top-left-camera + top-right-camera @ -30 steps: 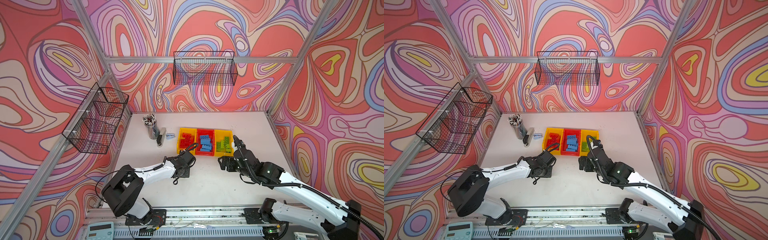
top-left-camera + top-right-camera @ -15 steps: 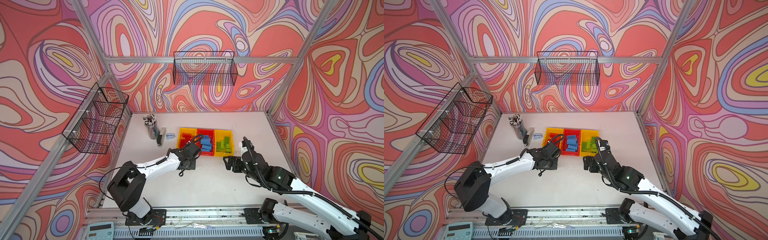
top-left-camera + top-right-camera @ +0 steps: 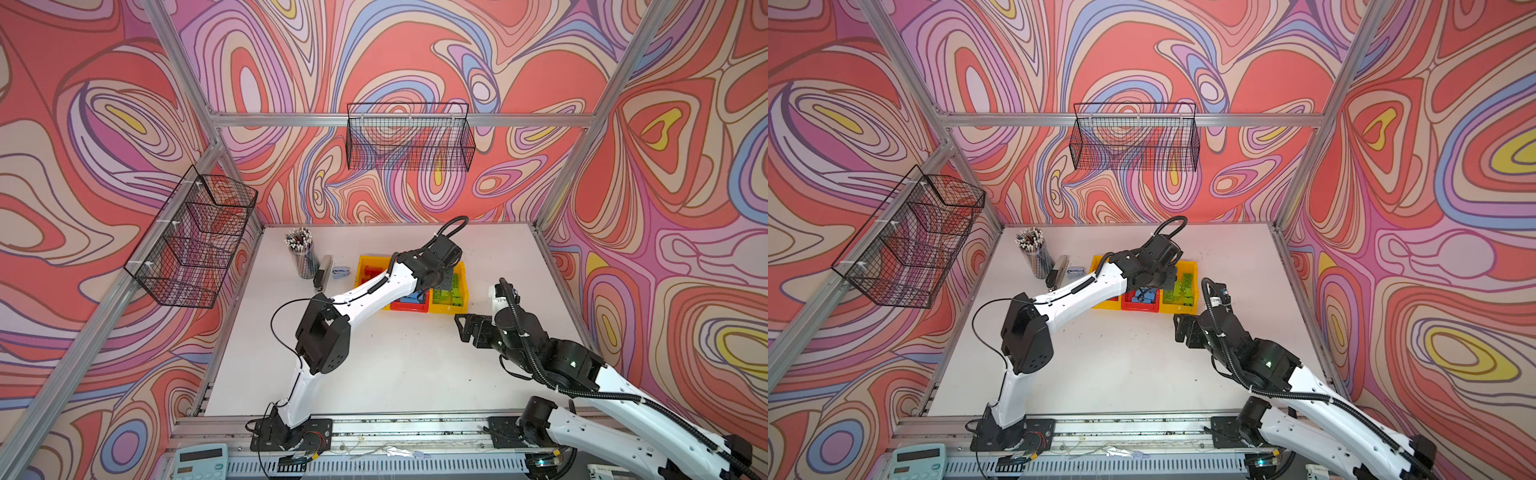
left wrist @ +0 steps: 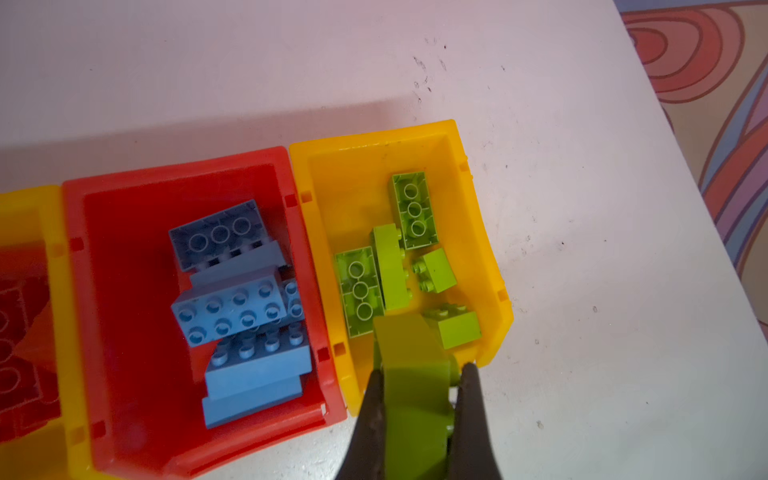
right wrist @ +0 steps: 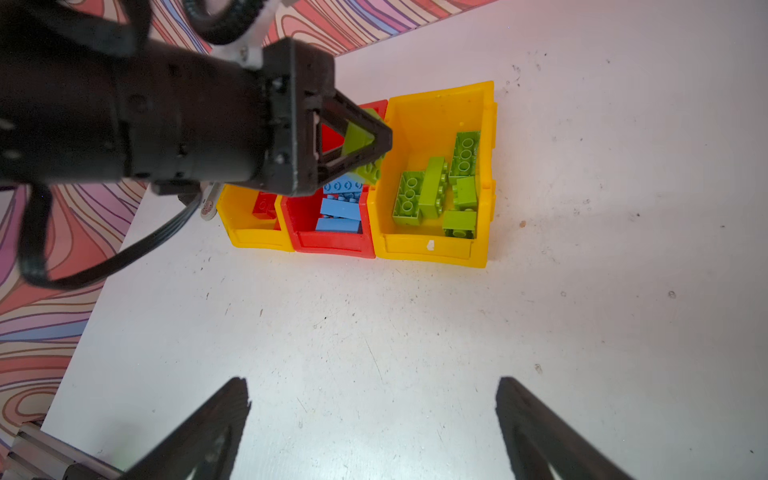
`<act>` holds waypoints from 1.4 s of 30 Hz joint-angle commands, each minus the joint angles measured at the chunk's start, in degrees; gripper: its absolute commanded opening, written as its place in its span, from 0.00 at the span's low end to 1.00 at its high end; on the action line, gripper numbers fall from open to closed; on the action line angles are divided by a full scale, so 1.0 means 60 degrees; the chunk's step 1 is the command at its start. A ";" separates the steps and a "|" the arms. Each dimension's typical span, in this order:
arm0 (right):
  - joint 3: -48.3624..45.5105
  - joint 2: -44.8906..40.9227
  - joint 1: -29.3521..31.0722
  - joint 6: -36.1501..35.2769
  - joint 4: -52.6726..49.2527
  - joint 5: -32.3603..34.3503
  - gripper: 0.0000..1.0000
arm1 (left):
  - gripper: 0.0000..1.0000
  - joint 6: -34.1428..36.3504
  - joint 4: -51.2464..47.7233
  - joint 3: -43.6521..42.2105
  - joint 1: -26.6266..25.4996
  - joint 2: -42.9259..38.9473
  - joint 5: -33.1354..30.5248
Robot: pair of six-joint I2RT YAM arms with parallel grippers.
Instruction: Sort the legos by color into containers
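The legos [image 5: 432,187] were all in or over the containers [image 3: 446,309], a row of three joined bins just right of centre in both top views, on the white table [image 3: 395,374]. The red bin [image 4: 124,291] in the middle held the blue legos [image 4: 232,307] in a loose heap. The right yellow bin [image 4: 490,257] held five loose green bricks [image 4: 415,208], two of them with their hollow undersides up. The left yellow bin [image 5: 253,239] held red legos [image 5: 264,205], largely hidden behind the left arm. The left gripper [image 4: 422,370] was stretched over the row from the lower left of the top views. Its jaws were pinched on a green lego [image 4: 411,399], which hung over the rim of the right yellow bin on the side next to the red bin. The right gripper [image 5: 372,382] hovered over bare table to the lower right of the bins and apart from them, its jaws spread wide with nothing between them. A cup of pens [image 3: 301,257] stood to the left of the row.
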 commanded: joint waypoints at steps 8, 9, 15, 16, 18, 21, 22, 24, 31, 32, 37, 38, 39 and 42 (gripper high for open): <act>0.0235 -0.0607 0.0037 0.0247 -0.1132 0.0719 0.98 | 0.04 0.0496 -0.0443 0.2052 0.0200 0.1841 0.0205; 0.0247 -0.0636 0.0050 0.0246 -0.1168 0.0747 0.98 | 0.04 0.0444 -0.0430 0.2142 0.0256 0.1930 0.0258; 0.0379 -0.0670 0.0050 0.0343 -0.1407 0.0877 0.98 | 0.51 0.0400 -0.0213 0.2368 0.0376 0.2167 0.0522; 0.0398 -0.0689 0.0045 0.0363 -0.1435 0.0889 0.98 | 0.62 0.0384 -0.0156 0.2376 0.0371 0.2151 0.0517; 0.0427 -0.0726 0.0047 0.0378 -0.1478 0.0895 0.98 | 0.79 0.0385 -0.0051 0.2301 0.0369 0.2039 0.0503; 0.0428 -0.0752 0.0051 0.0419 -0.1517 0.0922 0.98 | 0.84 0.0349 0.0342 0.1809 0.0378 0.1500 0.0604; 0.0402 -0.0741 0.0042 0.0419 -0.1512 0.0935 0.98 | 0.87 0.0345 0.0610 0.1427 0.0369 0.1176 0.0645; 0.0368 -0.0641 0.0043 0.0368 -0.1495 0.0964 0.98 | 0.96 0.0334 0.1364 0.0375 0.0327 0.0396 0.0588; 0.0502 -0.0075 0.0051 0.0171 -0.1156 0.1025 0.98 | 1.00 0.0297 0.2572 -0.2539 0.0306 -0.2269 -0.0048; 0.0514 -0.0017 0.0047 0.0157 -0.1104 0.1019 0.98 | 1.00 0.0322 0.2494 -0.2741 0.0306 -0.2534 -0.0150; 0.0630 0.0297 0.0050 0.0121 -0.0898 0.0953 0.98 | 1.00 0.0635 0.2474 -0.4021 0.0309 -0.4043 -0.0866; 0.0667 0.0349 0.0043 0.0107 -0.0894 0.0961 0.98 | 1.00 0.0700 0.2398 -0.4156 0.0305 -0.4264 -0.1000; 0.0705 0.0399 0.0042 0.0088 -0.0880 0.0994 0.98 | 1.00 0.0785 0.2297 -0.4311 0.0303 -0.4526 -0.1170; 0.0681 0.0508 0.0045 -0.0083 -0.0699 0.1267 0.98 | 1.00 0.1016 0.2028 -0.5049 0.0301 -0.5391 -0.1891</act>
